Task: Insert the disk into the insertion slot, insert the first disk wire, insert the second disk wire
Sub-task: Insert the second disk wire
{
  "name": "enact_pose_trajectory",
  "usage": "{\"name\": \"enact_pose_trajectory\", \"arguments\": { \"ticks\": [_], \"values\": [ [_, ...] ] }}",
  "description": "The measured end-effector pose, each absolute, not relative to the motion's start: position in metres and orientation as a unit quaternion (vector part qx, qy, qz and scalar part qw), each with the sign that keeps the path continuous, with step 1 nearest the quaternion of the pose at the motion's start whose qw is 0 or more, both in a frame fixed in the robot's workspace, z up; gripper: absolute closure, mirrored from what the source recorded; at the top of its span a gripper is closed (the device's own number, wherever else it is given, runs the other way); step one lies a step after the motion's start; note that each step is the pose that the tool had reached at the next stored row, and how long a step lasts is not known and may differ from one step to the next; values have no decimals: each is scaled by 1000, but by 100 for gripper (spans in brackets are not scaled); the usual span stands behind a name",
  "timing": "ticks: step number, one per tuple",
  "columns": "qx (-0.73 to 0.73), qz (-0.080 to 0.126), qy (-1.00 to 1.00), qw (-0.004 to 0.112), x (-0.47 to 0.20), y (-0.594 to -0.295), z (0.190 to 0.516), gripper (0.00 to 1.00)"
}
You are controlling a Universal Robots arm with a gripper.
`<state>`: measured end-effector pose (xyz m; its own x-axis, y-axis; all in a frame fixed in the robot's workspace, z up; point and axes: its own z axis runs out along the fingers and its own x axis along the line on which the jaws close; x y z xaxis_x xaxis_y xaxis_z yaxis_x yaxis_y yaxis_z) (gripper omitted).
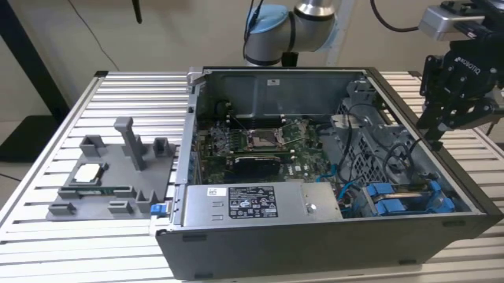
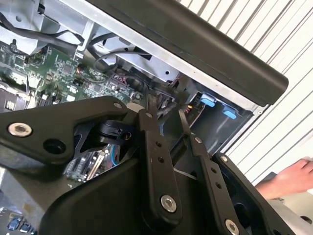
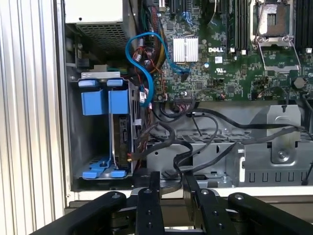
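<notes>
Slatted metal surface (image 1: 118,94) carrying an open computer case (image 1: 315,242). In the exterior view the claw (image 1: 435,137), narrow-gapped and empty, hovers over the case wall at 3 o'clock. At 4 o'clock the disk (image 3: 121,139), in its blue carrier, sits in the insertion slot (image 3: 90,142), with a blue cable (image 3: 146,63) looping beside it.

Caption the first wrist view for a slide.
Gripper facing the blue-tabbed insertion slot, loose black cables and the motherboard.

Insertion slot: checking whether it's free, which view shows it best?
The first wrist view: the insertion slot faces the camera, blue tabs at both ends. In the exterior view the slot lies oblique; the second wrist view glimpses two blue tabs.
</notes>
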<state>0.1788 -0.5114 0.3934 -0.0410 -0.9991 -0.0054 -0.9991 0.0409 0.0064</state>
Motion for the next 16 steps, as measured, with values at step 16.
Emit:
{"name": "enact_pose_trajectory", "arguments": {
  "ticks": [16],
  "values": [
    [692,-13,-722,9,200,-534,386,67]
  ]
}}
